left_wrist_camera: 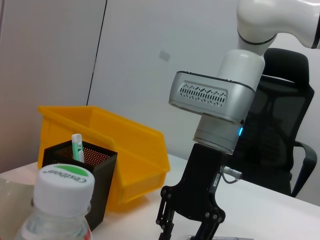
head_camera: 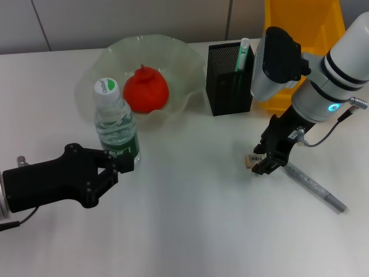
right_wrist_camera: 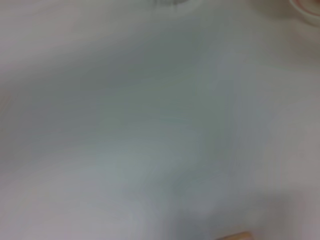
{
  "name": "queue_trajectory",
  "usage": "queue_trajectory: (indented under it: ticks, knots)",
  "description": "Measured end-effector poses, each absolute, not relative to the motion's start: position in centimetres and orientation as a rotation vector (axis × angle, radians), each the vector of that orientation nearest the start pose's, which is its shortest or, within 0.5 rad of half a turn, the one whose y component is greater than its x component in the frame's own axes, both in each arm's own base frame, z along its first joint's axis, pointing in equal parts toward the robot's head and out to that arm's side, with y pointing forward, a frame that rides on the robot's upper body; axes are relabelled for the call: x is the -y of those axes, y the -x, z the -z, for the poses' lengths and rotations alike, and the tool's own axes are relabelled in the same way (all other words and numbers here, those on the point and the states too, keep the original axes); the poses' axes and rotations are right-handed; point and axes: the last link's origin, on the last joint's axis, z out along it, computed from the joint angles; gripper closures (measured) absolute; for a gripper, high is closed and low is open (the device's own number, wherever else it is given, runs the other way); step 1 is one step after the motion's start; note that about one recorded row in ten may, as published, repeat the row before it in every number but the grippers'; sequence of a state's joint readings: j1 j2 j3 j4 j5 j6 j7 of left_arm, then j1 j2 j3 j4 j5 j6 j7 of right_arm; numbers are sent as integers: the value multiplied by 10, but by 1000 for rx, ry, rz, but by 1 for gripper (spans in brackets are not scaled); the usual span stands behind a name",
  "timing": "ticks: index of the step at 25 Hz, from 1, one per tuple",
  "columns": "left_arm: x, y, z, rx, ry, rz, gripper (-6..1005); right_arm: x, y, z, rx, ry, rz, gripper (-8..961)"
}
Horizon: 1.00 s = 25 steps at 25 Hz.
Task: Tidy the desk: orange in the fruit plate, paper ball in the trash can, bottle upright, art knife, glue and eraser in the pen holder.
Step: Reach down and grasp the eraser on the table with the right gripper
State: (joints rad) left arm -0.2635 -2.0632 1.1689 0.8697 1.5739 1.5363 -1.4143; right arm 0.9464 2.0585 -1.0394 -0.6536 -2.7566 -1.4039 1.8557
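We saw the left gripper [head_camera: 124, 164] shut, touching the upright bottle [head_camera: 115, 122]; the right gripper [head_camera: 260, 163] was closing on the eraser [head_camera: 252, 160], the knife [head_camera: 314, 186] just beside it.

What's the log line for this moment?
left gripper: at upright bottle | right gripper: down over eraser | orange: in plate

Bottle [head_camera: 117, 124] upright at the left of the bench [head_camera: 184, 231], just before the fruit plate [head_camera: 144, 69] holding the orange [head_camera: 146, 89]. Pen holder [head_camera: 229, 79] right of the plate, bin [head_camera: 302, 52] behind-right. Eraser [head_camera: 252, 161] and art knife [head_camera: 316, 187] right-front, lying flat.
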Motion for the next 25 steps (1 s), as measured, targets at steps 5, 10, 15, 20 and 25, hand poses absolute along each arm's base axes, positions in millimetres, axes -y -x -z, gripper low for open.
queue_trajectory:
  ticks: [5, 10, 15, 20, 25]
  knots:
    - [-282, 251, 6, 553, 2762, 854, 995, -399, -214, 27, -428, 2905, 703, 517]
    - [-282, 251, 6, 553, 2762, 854, 995, -400, -215, 28, -432, 2898, 712, 591]
    - [-282, 251, 6, 553, 2762, 854, 995, -399, -215, 28, -432, 2898, 716, 635]
    - [-282, 251, 6, 553, 2762, 854, 995, -399, -215, 28, -432, 2898, 717, 634]
    - [-281, 252, 6, 557, 2761, 854, 995, -399, -215, 29, -436, 2895, 716, 645]
